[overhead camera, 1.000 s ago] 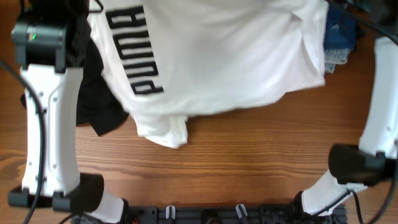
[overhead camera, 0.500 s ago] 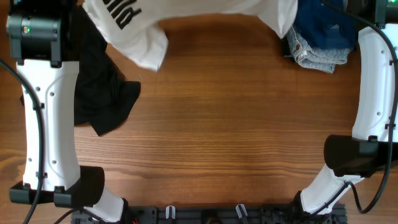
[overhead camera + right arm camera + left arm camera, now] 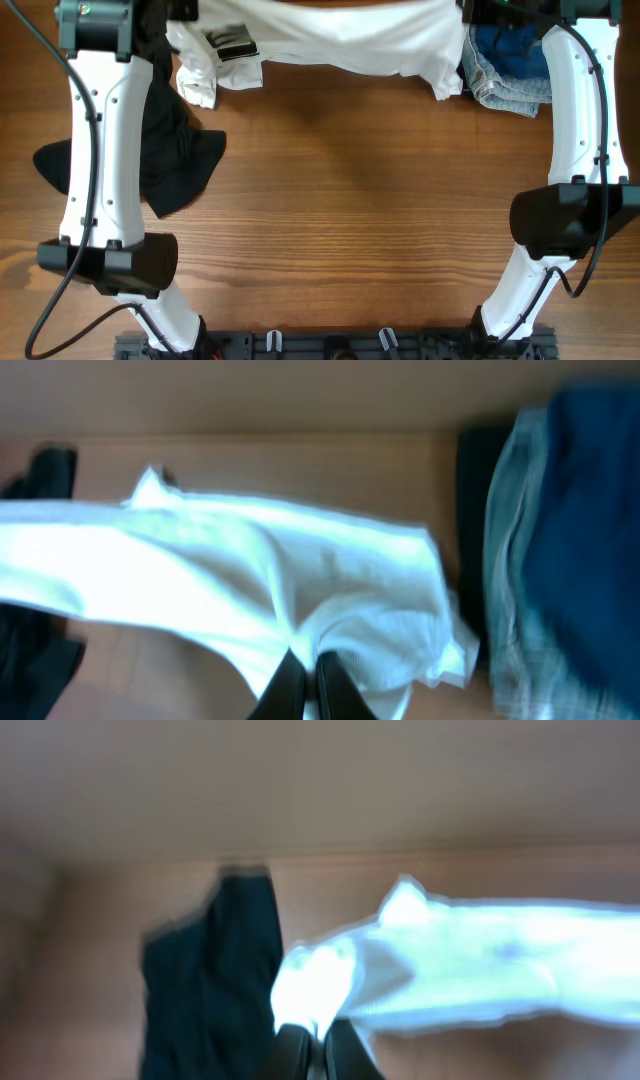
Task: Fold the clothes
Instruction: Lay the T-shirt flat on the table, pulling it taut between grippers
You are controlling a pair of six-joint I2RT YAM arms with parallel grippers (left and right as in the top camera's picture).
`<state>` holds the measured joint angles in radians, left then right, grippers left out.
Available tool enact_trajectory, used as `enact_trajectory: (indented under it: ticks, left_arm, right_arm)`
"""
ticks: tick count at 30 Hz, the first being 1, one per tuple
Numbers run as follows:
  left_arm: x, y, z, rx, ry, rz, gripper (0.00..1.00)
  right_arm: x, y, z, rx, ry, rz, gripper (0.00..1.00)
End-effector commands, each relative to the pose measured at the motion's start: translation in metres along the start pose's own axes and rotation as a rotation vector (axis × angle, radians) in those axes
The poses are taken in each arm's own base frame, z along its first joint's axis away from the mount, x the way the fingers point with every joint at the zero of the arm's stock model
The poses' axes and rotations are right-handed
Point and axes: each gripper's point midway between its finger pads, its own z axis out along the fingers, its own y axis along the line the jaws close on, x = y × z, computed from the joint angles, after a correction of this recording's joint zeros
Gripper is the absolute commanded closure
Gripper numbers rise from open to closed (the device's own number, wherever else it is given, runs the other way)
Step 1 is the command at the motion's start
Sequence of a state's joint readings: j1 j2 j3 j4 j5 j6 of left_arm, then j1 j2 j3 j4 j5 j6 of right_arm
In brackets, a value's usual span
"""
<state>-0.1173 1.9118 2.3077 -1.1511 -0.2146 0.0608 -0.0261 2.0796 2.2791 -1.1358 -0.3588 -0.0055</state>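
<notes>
Currently holding a white T-shirt [image 3: 340, 40] stretched sideways along the far edge of the wooden table [image 3: 350, 220]. Pinched at one end by the left gripper [image 3: 318, 1050], fingers pressed nearly together on a bunched white corner — and at the other by the right gripper [image 3: 310, 680], likewise clamped tight on the cloth. Hangs crumpled and twisted, with a scrap of black lettering [image 3: 232, 43] near the left end and loose corners drooping at both sides. Sits just beside a black garment [image 3: 170, 150] on the left and blue denim [image 3: 505, 75] on the right. Blurred in both wrist views.
</notes>
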Motion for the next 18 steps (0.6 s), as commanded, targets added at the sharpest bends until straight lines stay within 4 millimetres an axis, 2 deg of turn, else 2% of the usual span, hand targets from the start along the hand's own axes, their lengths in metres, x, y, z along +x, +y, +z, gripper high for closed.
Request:
enact_trajectory:
  ticks: [1,5,9,12,16,18]
  left_arm:
    - [0.029,-0.01,-0.015,0.074,0.119,-0.106,0.96]
    - [0.074,-0.018,-0.026,0.113,0.313,-0.132,0.96]
    - [0.108,-0.024,-0.04,0.146,0.464,-0.134,0.96]
    - [0.122,-0.026,-0.047,0.15,0.527,-0.153,0.96]
    - [0.132,-0.029,-0.051,0.162,0.558,-0.178,0.96]
    - [0.15,-0.031,-0.052,0.165,0.618,-0.187,0.96]
  right_arm:
    - [0.027,0.006,-0.01,-0.012,0.106,0.002,0.95]
    - [0.061,0.007,-0.016,-0.014,0.246,0.044,0.96]
    - [0.081,0.009,-0.024,-0.009,0.328,0.081,0.96]
    - [0.099,0.001,-0.04,0.078,0.394,0.135,0.95]
    - [0.1,0.005,-0.058,0.102,0.372,0.156,0.95]
    - [0.111,0.008,-0.075,0.124,0.37,0.179,0.96]
